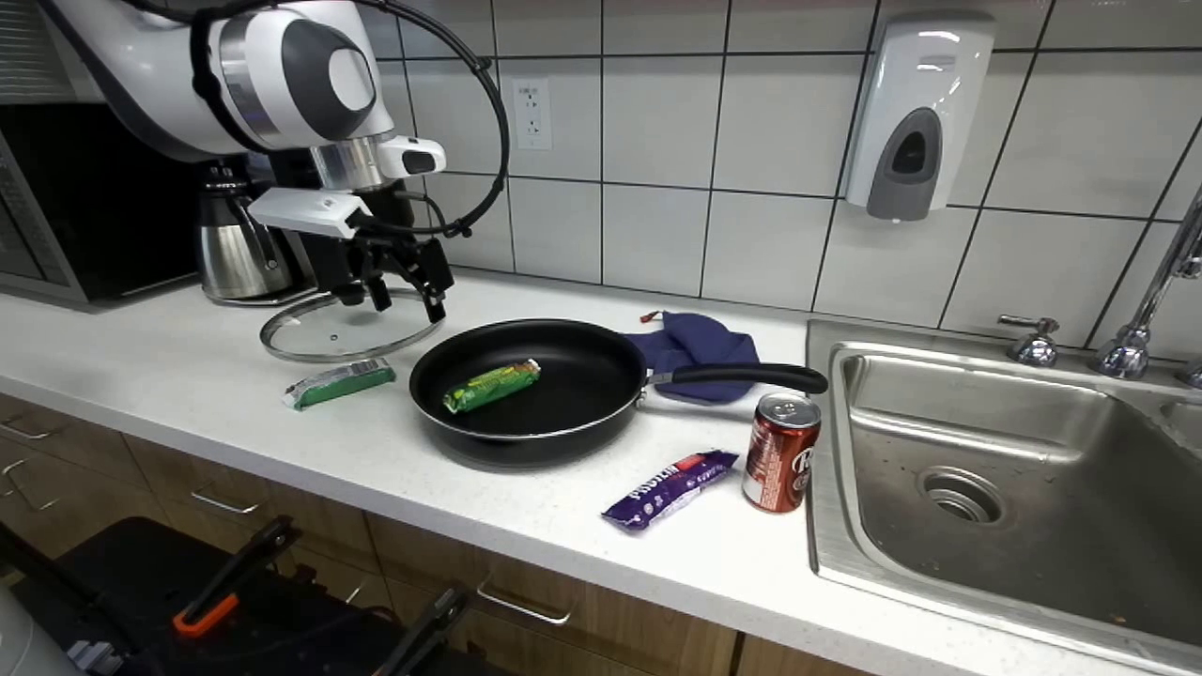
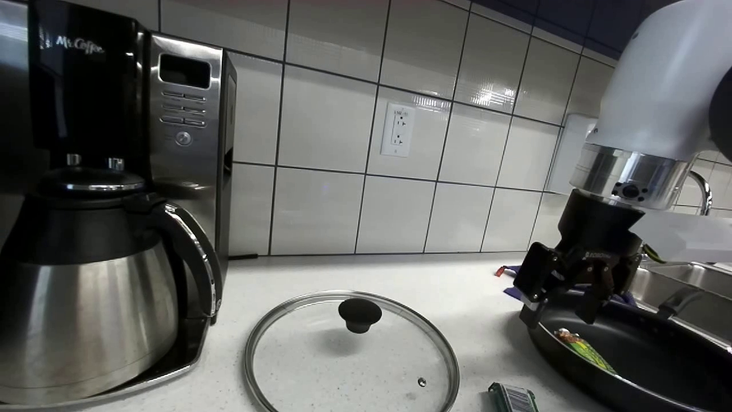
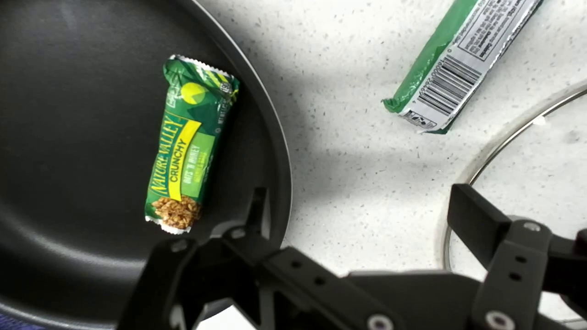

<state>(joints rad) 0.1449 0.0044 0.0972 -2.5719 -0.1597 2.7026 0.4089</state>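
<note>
Spread wide and empty, the gripper hangs above the counter. Wrist view, left to right: granola bar inside the frying pan, green-silver bar outside, glass lid. Gripping either bar cleanly probably means a straight descent straddling its narrow width.

Colours below your black gripper
You have a black pan, green-and-yellow bar wrapper, dark-speckled white counter.
</note>
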